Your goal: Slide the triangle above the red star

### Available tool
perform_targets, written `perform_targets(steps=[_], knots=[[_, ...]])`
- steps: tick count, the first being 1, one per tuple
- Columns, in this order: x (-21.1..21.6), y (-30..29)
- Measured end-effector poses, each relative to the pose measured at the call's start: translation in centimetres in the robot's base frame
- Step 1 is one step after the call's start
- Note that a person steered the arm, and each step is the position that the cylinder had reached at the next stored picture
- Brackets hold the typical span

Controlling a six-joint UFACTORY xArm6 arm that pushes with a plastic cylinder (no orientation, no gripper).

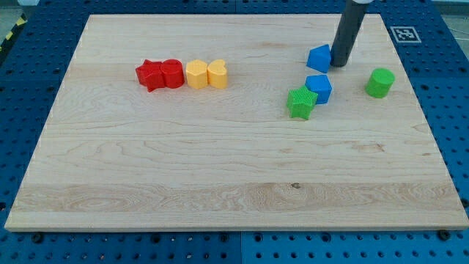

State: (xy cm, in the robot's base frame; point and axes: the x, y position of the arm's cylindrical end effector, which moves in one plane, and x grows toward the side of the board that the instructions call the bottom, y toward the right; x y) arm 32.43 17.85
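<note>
The board [220, 161] is pale wood with fine grain lines running along it and one small dark knot near the view's bottom; around it lies a blue pegboard [454, 110] dotted with dark holes; the star [149, 75] and the block beside it [172, 73] are red; the hexagon [196, 75] and heart [217, 73] are yellow; the triangle [319, 57] and cube [319, 88] are blue; the second star [301, 102] and cylinder [379, 83] are green; my tip [339, 64] is dark grey.

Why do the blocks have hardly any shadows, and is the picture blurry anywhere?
In the camera view the light is soft and even, so the red star and green star cast only faint shadows; the wooden board shows no strong glare; the blocks look sharp; my tip beside the blue triangle is crisp too, with a small dark shadow at its base.
</note>
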Motion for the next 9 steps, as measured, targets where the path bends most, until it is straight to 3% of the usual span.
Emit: perform_targets(steps=[2,9], knots=[[1.3,-1.7],[-1.6,-15.0]])
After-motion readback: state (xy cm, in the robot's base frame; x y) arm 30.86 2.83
